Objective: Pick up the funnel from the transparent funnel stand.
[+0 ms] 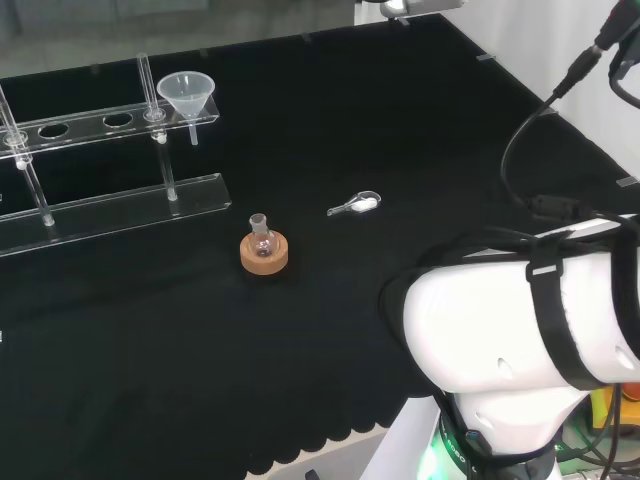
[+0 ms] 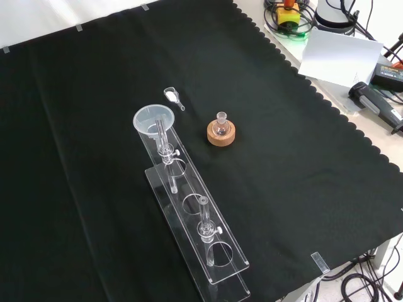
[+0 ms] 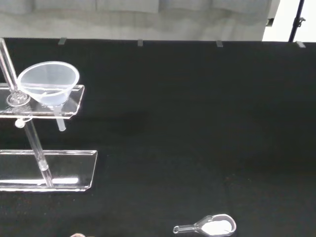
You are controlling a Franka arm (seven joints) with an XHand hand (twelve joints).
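One funnel [image 1: 186, 94] sits in the end hole of the clear funnel stand [image 1: 100, 205] in our head view, its thin stem poking down through the shelf so it stays upright. Near the middle, a small flask [image 1: 262, 234] rests in a cork ring [image 1: 265, 252] so it will not roll, and a tiny clear scoop [image 1: 356, 205] with white powder lies just beside it. From the front, we see the funnel [image 2: 153, 119] at the stand's [image 2: 214, 267] far end, nearest the arm. Through the wrist view, we look at the funnel [image 3: 48, 83] from well apart. We cannot tell how the hand is set.
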